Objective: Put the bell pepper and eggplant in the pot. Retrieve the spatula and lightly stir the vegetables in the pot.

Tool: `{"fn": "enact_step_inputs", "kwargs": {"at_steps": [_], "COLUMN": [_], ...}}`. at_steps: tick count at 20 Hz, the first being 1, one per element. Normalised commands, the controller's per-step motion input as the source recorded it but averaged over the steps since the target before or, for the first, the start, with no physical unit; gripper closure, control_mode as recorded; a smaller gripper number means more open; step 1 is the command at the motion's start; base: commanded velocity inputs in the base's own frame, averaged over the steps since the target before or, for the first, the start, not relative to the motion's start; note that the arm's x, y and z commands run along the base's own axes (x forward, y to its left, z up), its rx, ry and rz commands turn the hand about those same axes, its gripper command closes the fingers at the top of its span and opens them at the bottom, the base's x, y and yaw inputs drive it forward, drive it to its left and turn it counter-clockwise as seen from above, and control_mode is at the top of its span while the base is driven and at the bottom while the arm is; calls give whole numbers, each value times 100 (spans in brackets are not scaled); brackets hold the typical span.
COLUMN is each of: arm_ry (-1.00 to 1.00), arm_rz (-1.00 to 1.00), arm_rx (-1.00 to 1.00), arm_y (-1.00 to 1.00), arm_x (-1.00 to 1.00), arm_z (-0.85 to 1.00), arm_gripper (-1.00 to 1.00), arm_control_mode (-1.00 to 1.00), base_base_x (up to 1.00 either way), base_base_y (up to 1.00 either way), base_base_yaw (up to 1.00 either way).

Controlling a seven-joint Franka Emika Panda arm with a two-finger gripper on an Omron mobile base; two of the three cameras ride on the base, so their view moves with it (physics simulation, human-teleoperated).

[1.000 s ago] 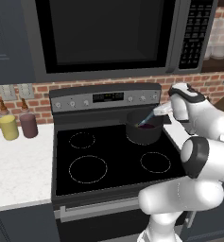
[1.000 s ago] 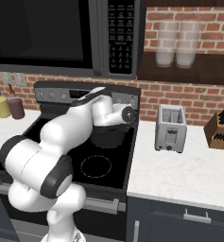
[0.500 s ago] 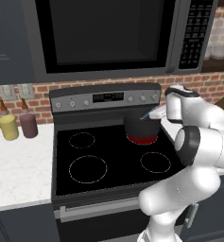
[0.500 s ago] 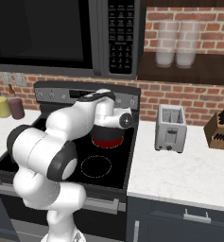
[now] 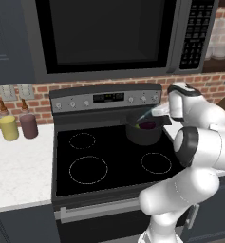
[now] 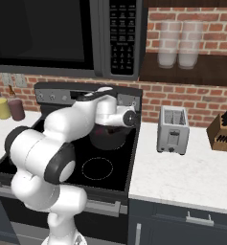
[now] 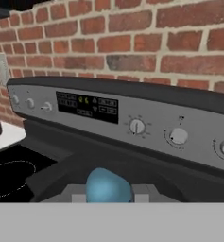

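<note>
With vegetables already lying in the pot, the gripper is clenched on the spatula, which slopes from its fingers into the pot, so stirring looks underway.

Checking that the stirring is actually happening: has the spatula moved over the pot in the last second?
Yes. In the left base view the spatula now slants from the right, down into the pot; earlier it stood nearer the pot's middle, judged against the stove's control panel.
</note>
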Motion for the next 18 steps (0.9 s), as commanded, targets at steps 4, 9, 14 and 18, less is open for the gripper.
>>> {"fn": "enact_step_inputs", "kwargs": {"at_steps": [4, 9, 14, 18], "arm_ry": [11, 19, 27, 22], "arm_rz": [0, 0, 0, 0], "arm_rx": [1, 0, 0, 0], "arm_y": [-1, -3, -7, -17], "arm_x": [-7, 0, -2, -10], "arm_z": [74, 41, -16, -44], "arm_gripper": [100, 100, 100, 100], "arm_control_mode": [-100, -100, -100, -100], "base_base_x": [0, 0, 0, 0], "base_base_y": [0, 0, 0, 0], "base_base_yaw": [0, 0, 0, 0]}}
